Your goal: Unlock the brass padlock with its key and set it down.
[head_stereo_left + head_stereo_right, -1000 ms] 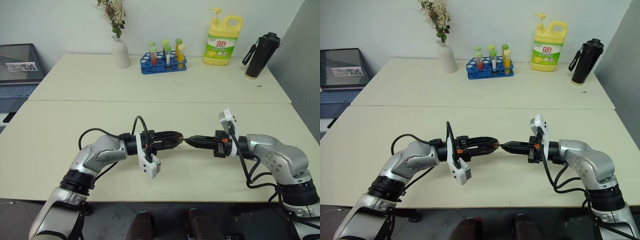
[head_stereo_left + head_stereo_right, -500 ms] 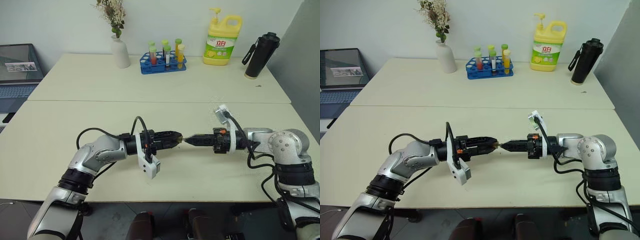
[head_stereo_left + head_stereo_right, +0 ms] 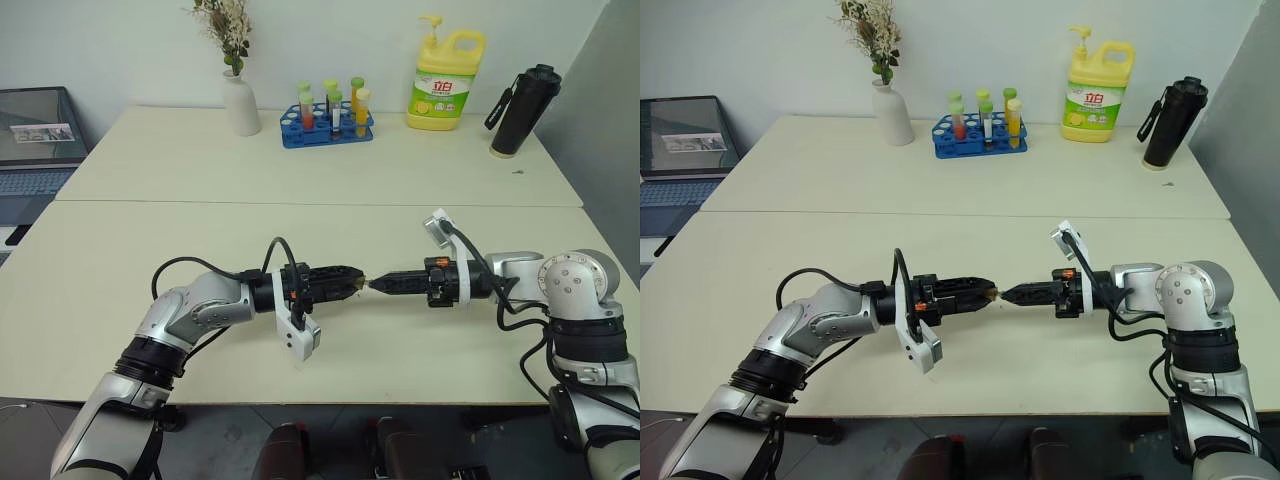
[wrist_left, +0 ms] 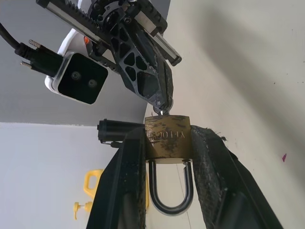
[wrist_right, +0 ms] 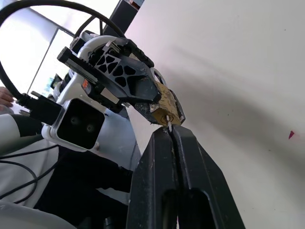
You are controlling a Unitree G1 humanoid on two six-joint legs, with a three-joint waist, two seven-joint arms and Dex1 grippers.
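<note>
The left gripper (image 4: 167, 157) is clamping the padlock (image 4: 167, 137) by its brass body, holding it above the near table (image 3: 120, 270), at about six o'clock from the tube rack (image 3: 327, 124). The shackle is sitting closed between the fingers (image 4: 125, 171). The right gripper (image 5: 169, 134), at three o'clock from the padlock, is pinching the key (image 5: 168, 125), fingers pressed together, with the key's blade in the keyhole and being turned. Both grippers are meeting tip to tip.
</note>
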